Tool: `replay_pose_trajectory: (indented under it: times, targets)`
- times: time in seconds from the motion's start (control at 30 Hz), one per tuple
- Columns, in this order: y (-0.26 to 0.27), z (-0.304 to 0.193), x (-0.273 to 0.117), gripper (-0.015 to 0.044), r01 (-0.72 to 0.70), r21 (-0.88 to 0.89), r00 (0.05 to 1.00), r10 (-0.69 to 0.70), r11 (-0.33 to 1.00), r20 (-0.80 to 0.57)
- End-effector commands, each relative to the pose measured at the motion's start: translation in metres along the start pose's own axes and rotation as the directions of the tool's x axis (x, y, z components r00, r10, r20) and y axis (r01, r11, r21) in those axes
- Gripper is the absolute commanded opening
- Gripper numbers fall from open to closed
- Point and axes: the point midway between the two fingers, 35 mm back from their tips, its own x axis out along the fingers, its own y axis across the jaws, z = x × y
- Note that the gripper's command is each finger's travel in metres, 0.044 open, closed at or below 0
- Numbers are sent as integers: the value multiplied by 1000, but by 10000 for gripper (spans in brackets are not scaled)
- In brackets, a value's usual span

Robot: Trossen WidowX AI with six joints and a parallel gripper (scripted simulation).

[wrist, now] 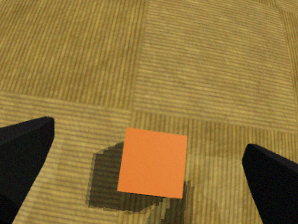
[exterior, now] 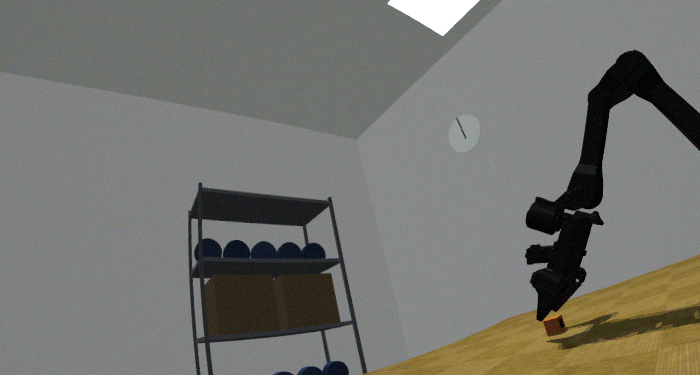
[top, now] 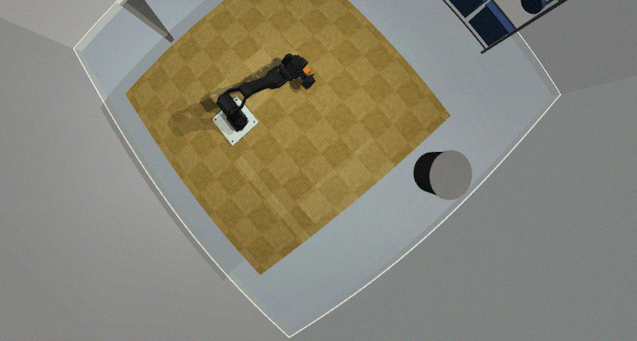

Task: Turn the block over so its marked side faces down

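An orange block [top: 307, 69] [exterior: 553, 326] [wrist: 152, 162] rests on the wood-patterned table [top: 291, 165] [exterior: 500, 351] [wrist: 200, 60]. Its top is plain orange. In the exterior view, a dark mark [exterior: 562, 324] shows on its upright side facing the arm's base; the wrist view does not show that side clearly. My gripper [exterior: 547, 315] [wrist: 153, 141] is open and empty, pointing down just above the block. In the wrist view the block lies between the two wide-set fingers and touches neither. The face against the table is hidden.
The arm's pale base plate [top: 247, 122] is fixed on the table. A grey cylinder [top: 450, 175] stands beyond the table's edge. A shelf rack [exterior: 270, 267] with boxes and blue round items stands far off. The block's shadow lies beside it.
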Motion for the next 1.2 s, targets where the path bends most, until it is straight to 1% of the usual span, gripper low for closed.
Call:
replay_pose_trajectory:
  times: [0.0, 0.33, 0.6, 0.93, 1.17]
  targets:
    - [-1, 12, -52, 440, 11, 4, 985, -10, 1000, -173]
    - [-1, 13, -52, 440, 11, 5, 984, -10, 1000, -177]
    - [-2, 36, -44, 440, 9, 6, 926, -6, 1000, -378]
    - [-2, 54, -42, 440, 10, 5, 783, -5, 1000, -621]
    - [0, 52, -42, 440, 10, 5, 771, -5, 1000, -636]
